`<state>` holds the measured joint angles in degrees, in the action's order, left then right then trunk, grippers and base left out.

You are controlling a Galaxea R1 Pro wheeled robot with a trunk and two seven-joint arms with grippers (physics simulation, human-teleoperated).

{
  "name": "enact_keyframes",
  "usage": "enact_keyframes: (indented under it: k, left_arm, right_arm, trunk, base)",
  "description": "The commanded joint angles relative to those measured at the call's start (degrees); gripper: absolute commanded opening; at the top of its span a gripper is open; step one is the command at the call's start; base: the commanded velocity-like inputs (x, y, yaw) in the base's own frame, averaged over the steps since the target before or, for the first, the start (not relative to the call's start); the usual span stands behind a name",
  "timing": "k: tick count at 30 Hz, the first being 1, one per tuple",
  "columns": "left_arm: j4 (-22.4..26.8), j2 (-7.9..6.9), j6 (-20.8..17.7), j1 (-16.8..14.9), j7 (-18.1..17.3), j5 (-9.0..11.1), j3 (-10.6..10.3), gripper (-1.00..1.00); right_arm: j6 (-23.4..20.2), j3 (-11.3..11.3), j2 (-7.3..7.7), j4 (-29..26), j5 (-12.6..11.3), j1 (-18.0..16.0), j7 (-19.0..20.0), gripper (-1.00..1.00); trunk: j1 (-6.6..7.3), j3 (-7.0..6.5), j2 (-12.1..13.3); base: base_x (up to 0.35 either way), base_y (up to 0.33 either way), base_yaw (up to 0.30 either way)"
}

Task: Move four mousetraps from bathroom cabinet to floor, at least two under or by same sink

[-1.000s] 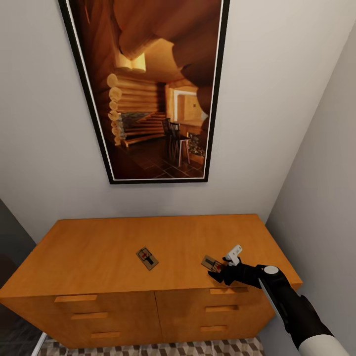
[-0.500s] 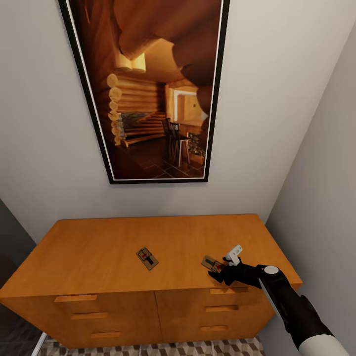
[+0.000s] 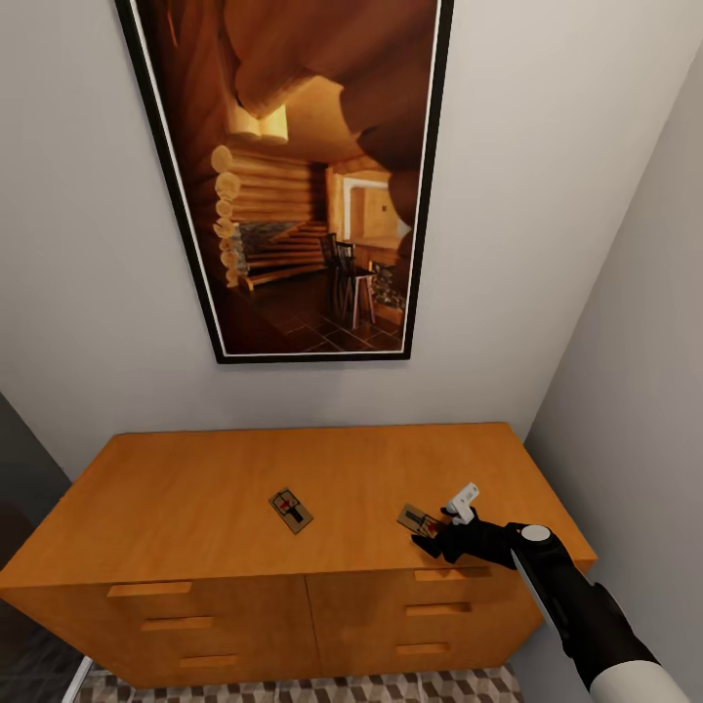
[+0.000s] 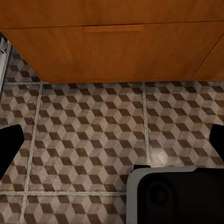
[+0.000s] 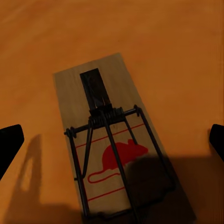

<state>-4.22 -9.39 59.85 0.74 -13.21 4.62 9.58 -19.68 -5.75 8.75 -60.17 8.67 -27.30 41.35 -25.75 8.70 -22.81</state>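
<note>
Two mousetraps lie flat on the orange-brown cabinet (image 3: pixel 195 488): one (image 3: pixel 291 510) near the middle of the top, the other (image 3: pixel 418 519) toward the front right. My right gripper (image 3: pixel 435 538) is low over that second mousetrap (image 5: pixel 112 140), a tan board with a dark wire spring and a red mouse print. Its black fingertips (image 5: pixel 10 142) stand wide apart on either side of the board, open and not touching it. My left gripper (image 4: pixel 112 144) hangs open over the cube-patterned bathroom floor (image 4: pixel 88 126), in front of the cabinet's lowest drawer (image 4: pixel 112 46).
A large framed picture (image 3: pixel 303 176) hangs on the wall above the cabinet. A grey wall (image 3: pixel 635 391) closes in the cabinet's right end. Part of my own base (image 4: pixel 172 196) shows above the floor tiles.
</note>
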Motion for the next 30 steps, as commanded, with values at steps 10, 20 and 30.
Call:
enact_keyframes:
  k: [10,20,30]
  left_arm:
    - [-0.09,-0.01,0.15,-0.04,-0.59,0.47,0.17,1.0]
    - [-0.08,-0.01,0.15,-0.04,-0.59,0.47,0.17,1.0]
    - [-0.09,-0.01,0.15,-0.04,-0.59,0.47,0.17,1.0]
  right_arm:
    - [-0.22,-0.05,-0.04,-0.08,0.39,-0.04,-0.11,1.0]
    - [-0.24,-0.05,-0.05,-0.08,0.39,-0.04,-0.13,1.0]
    - [-0.26,-0.06,-0.06,-0.07,0.39,-0.04,-0.2,1.0]
  trunk:
    - [-0.04,0.1,-0.11]
    - [-0.04,0.1,-0.11]
    - [-0.04,0.1,-0.11]
  base:
    - [0.0,0.0,0.0]
    - [0.0,0.0,0.0]
    - [0.0,0.0,0.0]
